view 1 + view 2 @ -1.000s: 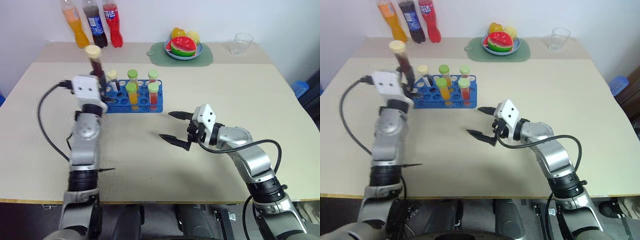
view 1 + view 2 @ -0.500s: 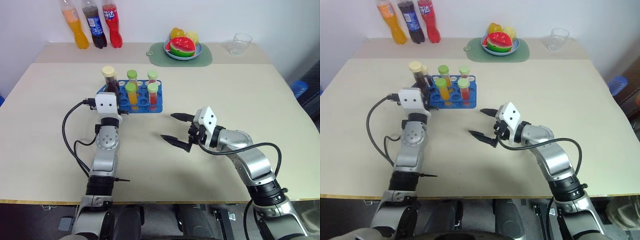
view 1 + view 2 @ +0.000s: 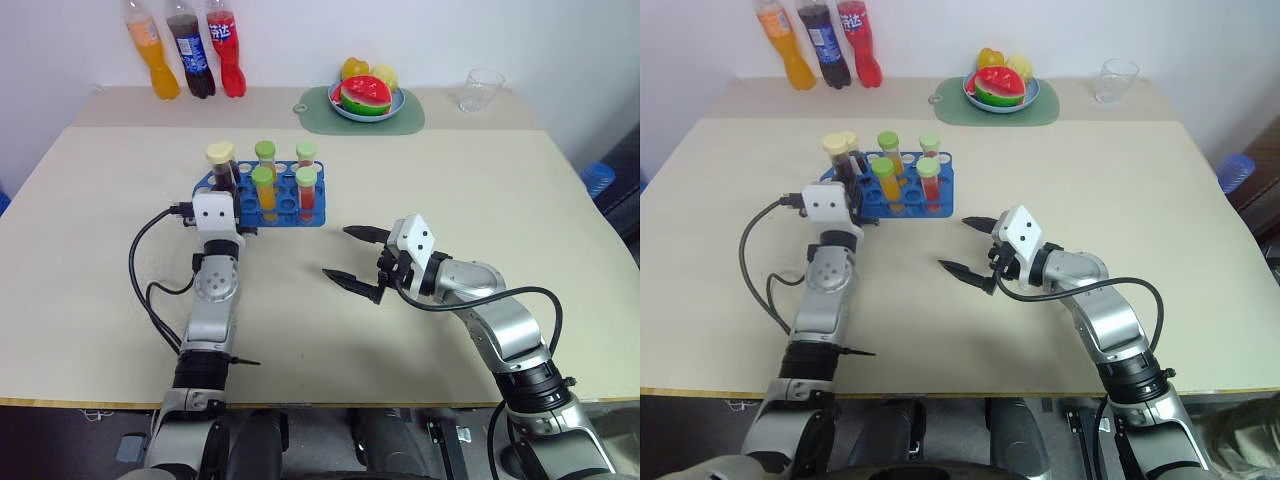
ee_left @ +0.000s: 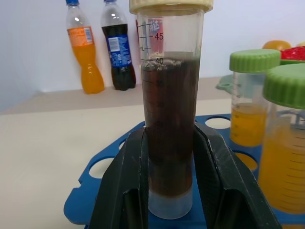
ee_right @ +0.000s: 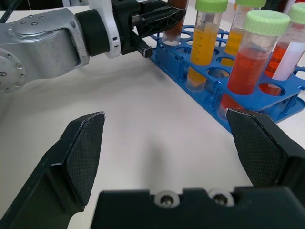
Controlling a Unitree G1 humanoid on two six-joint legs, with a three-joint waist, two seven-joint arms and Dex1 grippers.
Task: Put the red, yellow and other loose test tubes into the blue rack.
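Left gripper (image 4: pixel 169 191) pinches a dark brown tube (image 4: pixel 169 124) just above the blue rack (image 3: pixel 285 205); right gripper (image 3: pixel 352 258), at four o'clock from it, spread wide and empty

Six capped test tubes, one blue rack (image 3: pixel 285 208), three bottles.

Four tubes have green caps (image 3: pixel 262 176), two have cream caps (image 3: pixel 220 153). At the back of the bench (image 3: pixel 450 190): three soft-drink bottles (image 3: pixel 190 50), one fruit plate (image 3: pixel 368 95), one green mat (image 3: pixel 405 118), one clear glass (image 3: pixel 484 87).

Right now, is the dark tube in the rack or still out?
Still out. The dark tube is upright, its base just above a hole of the rack, with the left end effector shut on it.
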